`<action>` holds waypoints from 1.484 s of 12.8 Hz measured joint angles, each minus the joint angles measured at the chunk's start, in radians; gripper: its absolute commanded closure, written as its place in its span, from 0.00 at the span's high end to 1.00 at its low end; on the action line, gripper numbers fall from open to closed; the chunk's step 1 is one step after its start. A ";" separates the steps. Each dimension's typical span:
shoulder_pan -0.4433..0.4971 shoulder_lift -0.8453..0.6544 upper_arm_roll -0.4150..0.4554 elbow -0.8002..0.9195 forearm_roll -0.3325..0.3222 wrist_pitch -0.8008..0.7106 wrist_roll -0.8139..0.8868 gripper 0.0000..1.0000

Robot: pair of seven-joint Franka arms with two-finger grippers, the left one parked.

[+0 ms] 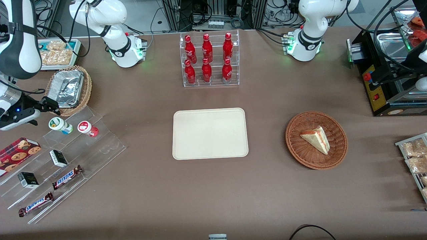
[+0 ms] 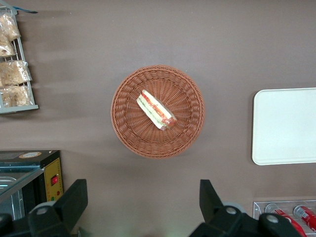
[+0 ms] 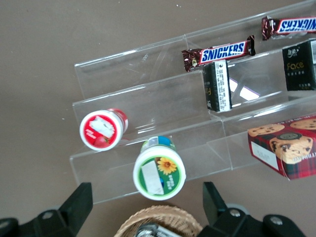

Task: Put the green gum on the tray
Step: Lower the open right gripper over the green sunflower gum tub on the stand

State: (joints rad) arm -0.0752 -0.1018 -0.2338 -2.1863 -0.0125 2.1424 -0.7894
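Observation:
The green gum (image 1: 60, 125) is a small white bottle with a green lid, lying on the top step of a clear acrylic rack, beside a similar red-and-white bottle (image 1: 87, 128). In the right wrist view the green gum (image 3: 159, 173) shows its sunflower lid, with the red one (image 3: 101, 129) close by. My gripper (image 1: 50, 106) is open and empty, raised over the edge of a wicker basket, a little farther from the front camera than the green gum; its open jaws (image 3: 146, 197) are still short of the gum, not around its lid. The cream tray (image 1: 210, 133) lies bare mid-table.
A wicker basket with foil packs (image 1: 68, 89) sits under the gripper. The rack (image 1: 83, 156) holds Snickers bars (image 1: 66, 177), small dark boxes and a cookie box (image 1: 18, 151). A cola bottle stand (image 1: 210, 60) and a basket with a sandwich (image 1: 316, 140) stand elsewhere.

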 measured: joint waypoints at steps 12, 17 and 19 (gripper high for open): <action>0.000 0.046 -0.023 -0.090 0.074 0.168 -0.130 0.99; 0.000 0.057 -0.023 -0.090 0.074 0.181 -0.154 0.99; 0.000 0.058 -0.023 -0.090 0.074 0.181 -0.159 0.99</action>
State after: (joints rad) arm -0.0748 -0.0438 -0.2573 -2.2764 0.0616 2.3238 -0.9480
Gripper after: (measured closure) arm 0.013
